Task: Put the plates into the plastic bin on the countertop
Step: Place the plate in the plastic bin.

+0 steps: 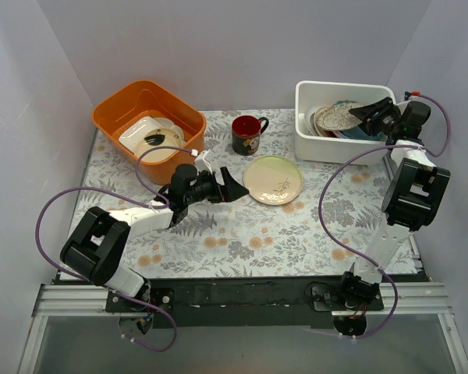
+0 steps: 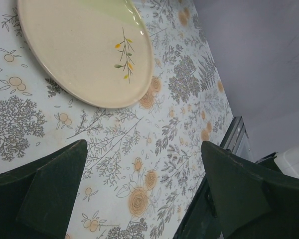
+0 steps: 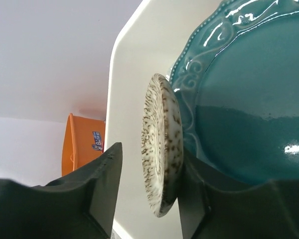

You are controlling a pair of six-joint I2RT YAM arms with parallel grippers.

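Top external: dark mug (image 1: 248, 134) near cream plate (image 1: 272, 179).

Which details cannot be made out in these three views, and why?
Top view: how many plates the plastic bin holds; the right tool covers some.
Right wrist view: the face of the speckled plate, seen edge-on; the teal plate, cut by the frame.
Left wrist view: the cream plate, cut by the top edge.
Top view: the mug print is too small.

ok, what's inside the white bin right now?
White bin holds several plates: a speckled plate and a teal plate show, right gripper straddling the speckled rim. Lower plates and floor are covered.
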